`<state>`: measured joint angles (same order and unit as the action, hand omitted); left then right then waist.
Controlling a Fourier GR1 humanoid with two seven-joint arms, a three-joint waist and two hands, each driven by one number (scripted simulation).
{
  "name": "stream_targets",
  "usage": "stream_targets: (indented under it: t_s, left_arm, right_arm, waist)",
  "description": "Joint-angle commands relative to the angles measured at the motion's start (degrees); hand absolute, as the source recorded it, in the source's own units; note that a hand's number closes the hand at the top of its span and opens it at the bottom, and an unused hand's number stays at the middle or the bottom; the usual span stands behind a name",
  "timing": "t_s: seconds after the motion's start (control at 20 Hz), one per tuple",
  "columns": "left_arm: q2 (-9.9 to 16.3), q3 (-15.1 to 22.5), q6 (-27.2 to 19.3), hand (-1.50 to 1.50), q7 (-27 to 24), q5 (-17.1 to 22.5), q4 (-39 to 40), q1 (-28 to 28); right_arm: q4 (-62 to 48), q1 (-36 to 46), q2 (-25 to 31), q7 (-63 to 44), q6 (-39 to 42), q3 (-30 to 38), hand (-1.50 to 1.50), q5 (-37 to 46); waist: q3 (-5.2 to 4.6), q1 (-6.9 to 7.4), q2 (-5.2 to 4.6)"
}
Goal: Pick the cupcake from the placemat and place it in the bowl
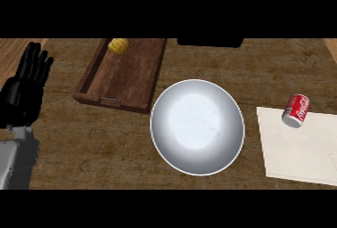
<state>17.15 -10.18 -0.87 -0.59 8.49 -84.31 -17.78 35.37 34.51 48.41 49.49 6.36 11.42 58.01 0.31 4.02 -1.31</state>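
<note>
**Red Can on the Placemat, White Bowl at Centre**

A red drinks can (296, 111) with white script lettering lay on its side at the upper edge of the pale placemat (299, 149). The script resembled a cola brand's, though the word could not be read for certain. Its long axis ran from upper right to lower left, with one end lapping over the mat's edge. No cupcake showed on the mat; the can was the only thing lying there.

The placemat was a flat, off-white rectangle with a faint grain, set at the right of the desk (99, 142), whose top was dark brown, rough-looking wood.

Just left of the mat, apart from it, stood the bowl (197, 127): white, smooth, glossy, oval in this view, with a thin pale rim and a bright sheen in its hollow.

Up and to the left lay a long wooden tray (121, 75) with raised walls and a small metal handle on its near end. A yellow, bumpy, rounded item (119, 45) sat at its far end.

The left robot hand (26, 87), black, stood at the left edge, fingers straight and upward, holding nothing. The right robot hand did not show.
</note>
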Motion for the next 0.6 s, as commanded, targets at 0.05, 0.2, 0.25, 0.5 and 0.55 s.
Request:
stream_targets:
  t_s: [0.05,0.2,0.25,0.5,0.55]
  left_arm:
    - [1.32,-1.38,0.75,0.0,-0.56,0.42,-0.26,0.85]
    - [-1.69,0.02,-2.08,0.0,-2.55,-1.83,1.41,1.33]
    - [1.85,-2.58,0.88,0.0,-0.97,0.79,0.66,1.18]
    - [0.32,-1.25,-0.84,0.0,0.95,-0.15,0.11,0.73]
    - [0.79,-1.96,-0.74,0.0,0.29,-0.08,-0.23,1.9]
  right_arm:
    - [-8.35,8.49,3.16,10.34,3.2,2.34,1.5,-2.65]
    - [-7.71,11.87,3.62,14.78,7.84,3.57,1.5,-5.88]
    - [-7.89,13.17,4.22,15.14,7.42,3.97,1.5,-6.34]
    - [-5.5,18.42,2.29,15.0,18.18,3.73,1.5,-12.34]
    - [-5.46,17.74,3.46,16.39,21.4,3.77,1.5,-13.82]
  waist:
    - [-0.1,-0.57,0.35]
    - [-0.21,-2.08,0.67]
    - [-0.2,-1.73,0.75]
    - [-0.32,-3.03,1.38]
    - [-0.35,-3.53,1.66]
